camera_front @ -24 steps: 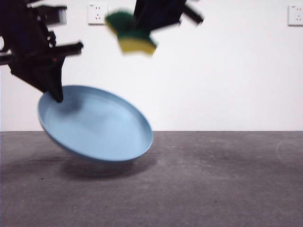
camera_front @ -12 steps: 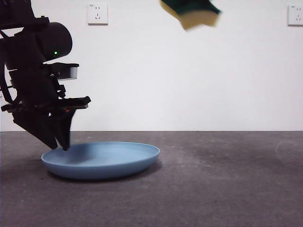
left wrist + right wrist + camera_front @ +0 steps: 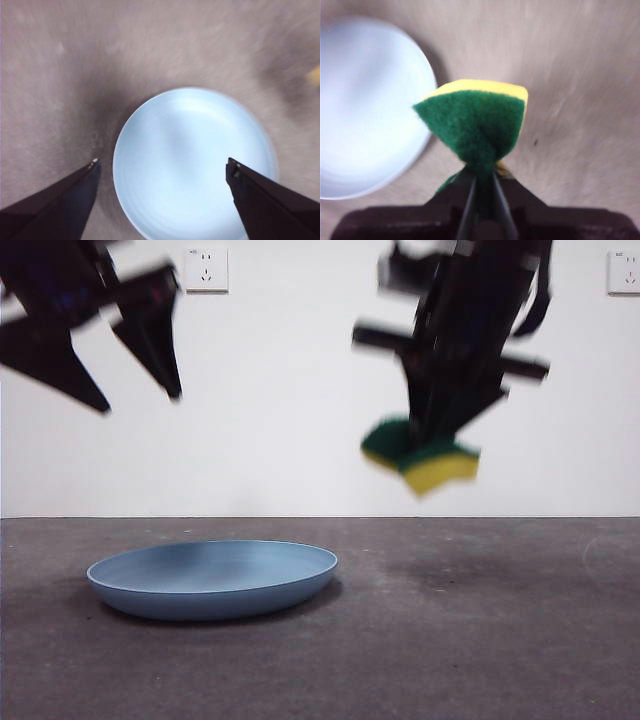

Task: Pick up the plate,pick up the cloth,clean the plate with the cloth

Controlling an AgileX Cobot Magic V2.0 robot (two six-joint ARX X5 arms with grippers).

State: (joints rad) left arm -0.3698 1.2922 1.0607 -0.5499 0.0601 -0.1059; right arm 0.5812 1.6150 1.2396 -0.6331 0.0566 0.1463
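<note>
The right gripper [image 3: 482, 192] has its fingers pressed together on the cloth [image 3: 477, 122], a yellow sponge with a dark green scouring face; the pinch folds the green layer into a crease where the fingers meet it, and the yellow edge shows at the far side. In the front view this gripper [image 3: 432, 435] hangs in the air on the right, blurred, with the cloth [image 3: 422, 458] at its lower tip, well above the worktop [image 3: 480, 630] and off to the side of the plate [image 3: 212, 578]. The left gripper [image 3: 162, 167] has its fingers spread wide with nothing between them; it hovers above the plate [image 3: 192, 165], which shows between the two finger tips from the wrist camera. In the front view that gripper [image 3: 140, 400] is high at the upper left, clear of the plate. The light-blue plate lies flat on the grey worktop, left of centre. Two wall sockets [image 3: 206, 269] sit on the white wall behind.
</note>
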